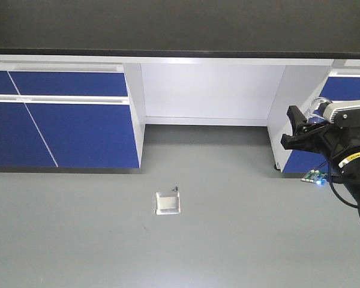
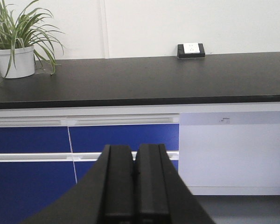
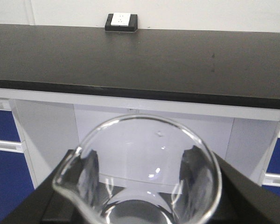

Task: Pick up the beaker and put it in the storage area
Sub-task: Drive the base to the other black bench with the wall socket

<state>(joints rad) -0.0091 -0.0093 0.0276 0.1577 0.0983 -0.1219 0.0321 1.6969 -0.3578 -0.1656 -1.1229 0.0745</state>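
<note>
Your right end effector (image 3: 138,193) is gripping the clear glass beaker (image 3: 140,154). Its two black fingers (image 3: 81,170) are pressing on opposite sides of the wall and showing through the glass. The beaker's open mouth is facing the wrist camera, and its pour spout is pointing to the lower left of that view. The storage bench (image 3: 177,60) is stretching ahead of and below this end effector, matte black. A white socket box (image 3: 121,21) is sitting on its rear edge, up and left of the beaker. The beaker is hanging short of the bench's front edge, apart from it, and a white knee recess is lying straight ahead beneath the top.

Your left end effector (image 2: 135,186) is holding its fingers pressed together, with nothing between them. The bench is running ahead of and below it too. A potted spider plant (image 2: 18,51) is standing on the bench, far to the left.

From the front view, the right end effector is hovering over the grey floor (image 1: 240,240), with blue cabinet drawers (image 1: 66,132) lying off to its side.
</note>
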